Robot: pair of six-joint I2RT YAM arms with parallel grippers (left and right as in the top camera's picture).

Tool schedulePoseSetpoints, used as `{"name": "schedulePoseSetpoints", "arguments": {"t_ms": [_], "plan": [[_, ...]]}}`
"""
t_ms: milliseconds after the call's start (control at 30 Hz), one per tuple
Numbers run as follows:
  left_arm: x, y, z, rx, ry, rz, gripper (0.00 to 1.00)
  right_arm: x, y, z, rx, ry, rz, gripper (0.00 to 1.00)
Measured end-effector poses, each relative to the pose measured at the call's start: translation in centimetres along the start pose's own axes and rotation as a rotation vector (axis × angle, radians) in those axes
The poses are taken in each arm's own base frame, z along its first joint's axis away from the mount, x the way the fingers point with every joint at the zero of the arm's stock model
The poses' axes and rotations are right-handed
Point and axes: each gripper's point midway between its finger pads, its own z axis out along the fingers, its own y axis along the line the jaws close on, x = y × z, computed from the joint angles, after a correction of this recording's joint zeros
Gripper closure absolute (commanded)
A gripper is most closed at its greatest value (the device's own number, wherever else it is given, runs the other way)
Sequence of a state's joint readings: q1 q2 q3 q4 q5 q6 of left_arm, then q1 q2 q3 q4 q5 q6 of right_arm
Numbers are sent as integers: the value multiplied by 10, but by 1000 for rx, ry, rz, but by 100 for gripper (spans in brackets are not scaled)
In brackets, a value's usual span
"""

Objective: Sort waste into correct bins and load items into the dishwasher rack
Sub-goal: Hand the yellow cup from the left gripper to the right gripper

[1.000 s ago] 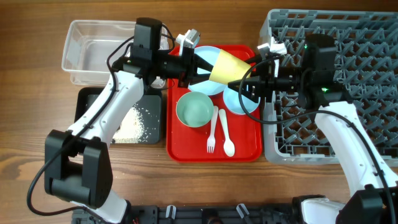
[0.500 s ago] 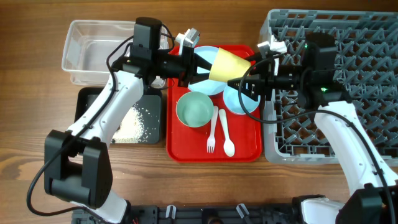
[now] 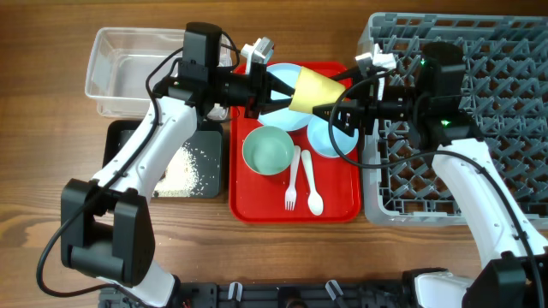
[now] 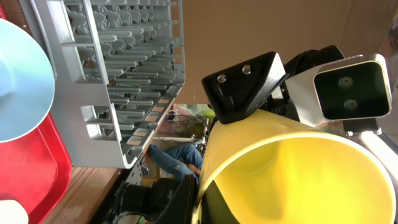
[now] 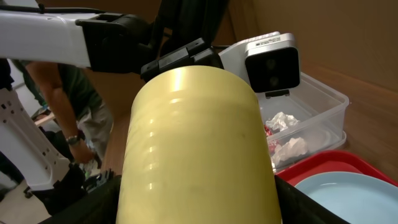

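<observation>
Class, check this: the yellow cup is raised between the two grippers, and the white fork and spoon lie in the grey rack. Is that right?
No. The fork and spoon lie on the red tray, right of the green bowl, not in the rack; the overhead view shows this. The yellow cup part stands.

Cup (image 3: 315,90) sits in the air between left gripper (image 3: 287,92) and right gripper (image 3: 332,114), over the far half of the serving tray (image 3: 257,204).

- Plate (image 3: 281,75): under left gripper, at tray's far end.
- First bowl (image 3: 267,150): on tray, nearer the robot than left gripper.
- Second bowl (image 3: 321,141): below right gripper.
- Fork (image 3: 292,180) and spoon (image 3: 312,188): side by side, nearer still.
- Rack (image 3: 479,51): right of right gripper, against tray.
- Tub (image 3: 128,64): left of left gripper, tissue (image 5: 292,148) inside.
- Shallow bin (image 3: 120,141): nearer than tub, crumbs (image 3: 184,171) in it.
</observation>
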State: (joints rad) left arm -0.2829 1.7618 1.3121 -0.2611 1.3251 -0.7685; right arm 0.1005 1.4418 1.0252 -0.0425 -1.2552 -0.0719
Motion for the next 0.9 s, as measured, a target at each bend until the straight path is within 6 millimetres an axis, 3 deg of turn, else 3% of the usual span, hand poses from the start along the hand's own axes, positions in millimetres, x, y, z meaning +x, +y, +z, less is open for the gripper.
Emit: {"name": "schedulePoseSetpoints", "arguments": {"t_ms": [400,900], "plan": [[0,0,0,-2,-3,0,96,0,-1,0,4,0,-1,37],[0,0,0,-3,-3,0,96,0,-1,0,4,0,7,42]]}}
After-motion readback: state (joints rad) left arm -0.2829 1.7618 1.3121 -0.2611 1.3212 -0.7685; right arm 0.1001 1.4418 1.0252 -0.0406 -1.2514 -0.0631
